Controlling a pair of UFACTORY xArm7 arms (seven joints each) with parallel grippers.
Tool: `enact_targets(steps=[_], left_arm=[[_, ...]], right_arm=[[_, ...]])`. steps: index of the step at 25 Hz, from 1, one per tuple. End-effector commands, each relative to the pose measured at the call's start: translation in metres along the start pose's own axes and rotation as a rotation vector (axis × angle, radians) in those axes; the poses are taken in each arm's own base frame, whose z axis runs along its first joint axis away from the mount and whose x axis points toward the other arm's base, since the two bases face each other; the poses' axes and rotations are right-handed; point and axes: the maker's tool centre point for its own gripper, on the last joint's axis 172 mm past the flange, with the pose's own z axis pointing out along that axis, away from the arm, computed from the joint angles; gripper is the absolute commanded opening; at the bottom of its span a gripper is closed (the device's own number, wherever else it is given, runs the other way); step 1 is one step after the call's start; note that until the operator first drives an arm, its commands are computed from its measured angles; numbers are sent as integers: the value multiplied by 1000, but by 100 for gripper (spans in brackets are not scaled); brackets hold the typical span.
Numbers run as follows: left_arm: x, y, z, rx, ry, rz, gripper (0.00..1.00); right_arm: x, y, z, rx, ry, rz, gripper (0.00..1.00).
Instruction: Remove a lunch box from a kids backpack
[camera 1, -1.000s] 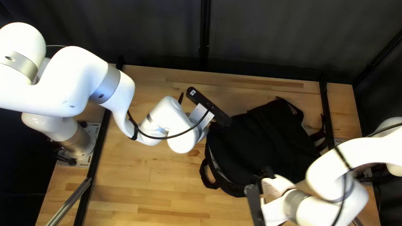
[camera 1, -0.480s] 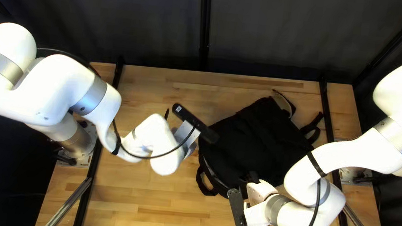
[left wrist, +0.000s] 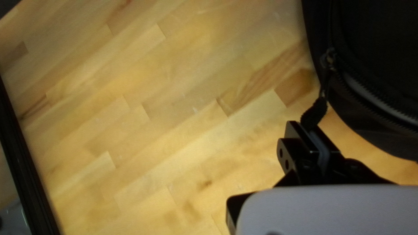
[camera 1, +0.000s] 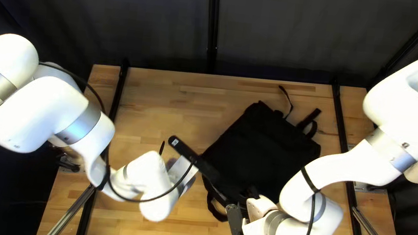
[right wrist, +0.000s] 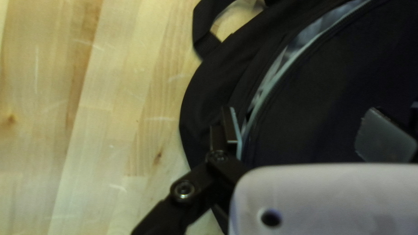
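Observation:
In the top left view the black backpack (camera 1: 268, 144) lies on the table, with my left gripper (camera 1: 183, 171) at its left side and my right gripper (camera 1: 260, 207) over its near end. The left wrist view shows my left gripper (left wrist: 310, 127) shut on a dark zipper pull (left wrist: 315, 112) beside the backpack (left wrist: 379, 39). Seen from the right wrist, my right gripper (right wrist: 307, 130) stands open over the backpack (right wrist: 335, 95), one finger by the edge of a partly open zip with something pale blue-grey (right wrist: 305, 39) in the gap. No lunch box can be made out.
Bare wooden table (camera 1: 169, 98) stretches left of and beyond the backpack. Loose straps (camera 1: 309, 120) stick out at its far end, and a carry loop (right wrist: 203, 26) shows near the open zip. The two wrists are close together at the backpack's near end.
Both arms have moved left and toward the table's near edge. The backpack has slid slightly the same way and turned, its far-end straps shifting left.

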Motion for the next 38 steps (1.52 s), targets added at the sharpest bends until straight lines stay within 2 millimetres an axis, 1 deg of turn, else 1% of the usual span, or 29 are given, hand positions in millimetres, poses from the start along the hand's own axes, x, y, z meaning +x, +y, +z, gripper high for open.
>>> enact_targets(steps=[1,4,8,12,13,14,15,20,22,25,27,30,33,35,38], left_arm=[[-9,7,-13,-17,14,3,0],[-14,8,-16,-24,23,1,0],[-16,10,-17,-31,24,0,0],[-14,14,-19,-39,26,2,0],[-14,14,-19,-42,27,3,0],[-14,15,-20,-43,28,4,0],[-14,15,-20,-44,28,4,0],[-14,11,-19,-45,33,7,0],[-12,8,-15,-44,32,7,0],[-4,1,-3,-39,22,4,0],[2,-6,5,-36,15,3,0],[19,-22,16,-30,5,1,0],[32,-33,25,-26,-1,0,0],[40,-37,30,-24,-6,0,0],[58,-39,39,-25,-17,7,0]], right_arm=[[3,-1,6,-18,-9,7,100],[1,2,12,-33,-20,21,100],[0,2,12,-47,-33,34,100],[1,2,13,-48,-38,38,77],[1,2,13,-47,-40,39,19],[1,2,13,-46,-41,39,9],[1,2,14,-46,-42,39,0],[1,-1,14,-31,-31,30,0],[2,-2,13,-27,-27,26,0],[3,-4,10,-23,-24,23,0],[6,-7,5,-19,-22,17,0],[8,-10,-1,-18,-20,10,0],[9,-13,-5,-14,-16,0,0],[9,-14,-7,-11,-11,-5,0],[9,-15,-9,-5,-2,-14,0]])
